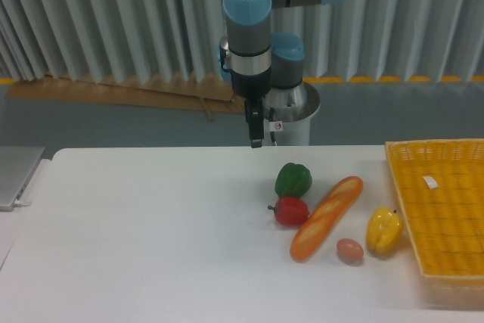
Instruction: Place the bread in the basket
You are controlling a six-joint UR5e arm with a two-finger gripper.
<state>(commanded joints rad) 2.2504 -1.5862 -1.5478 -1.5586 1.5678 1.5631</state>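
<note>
A grey laptop (17, 177) lies just off the left edge of the surface (151, 247), well apart from everything else. Near the back edge, about midway along, the tool (256, 130) hangs above the surface with nothing in it; from this angle its fingers read as one dark narrow shape, so I cannot tell how far apart they stand.

Right of centre sits the cluster. A green pepper (293, 180) is toward the back, with a red tomato (290, 211) just in front of it. The bread (327, 218) lies flat and diagonal, its lower end toward the front edge and its upper end pointing to the back right corner; the tomato appears to touch its left flank. A small tan egg (349, 250) sits just beside the lower end, and a yellow pepper (384, 231) is near on the right. The basket (398, 187) sits at the right edge, bare apart from a white tag (430, 182).

The step in hand looks like the approach. A good grasp would probably:
- turn the fingers to close across the loaf's narrow width, matching its diagonal;
- come down near its middle or upper half, where the tomato and egg crowd least;
- lift clear of the yellow pepper and the basket's low rim before crossing to the right.
</note>
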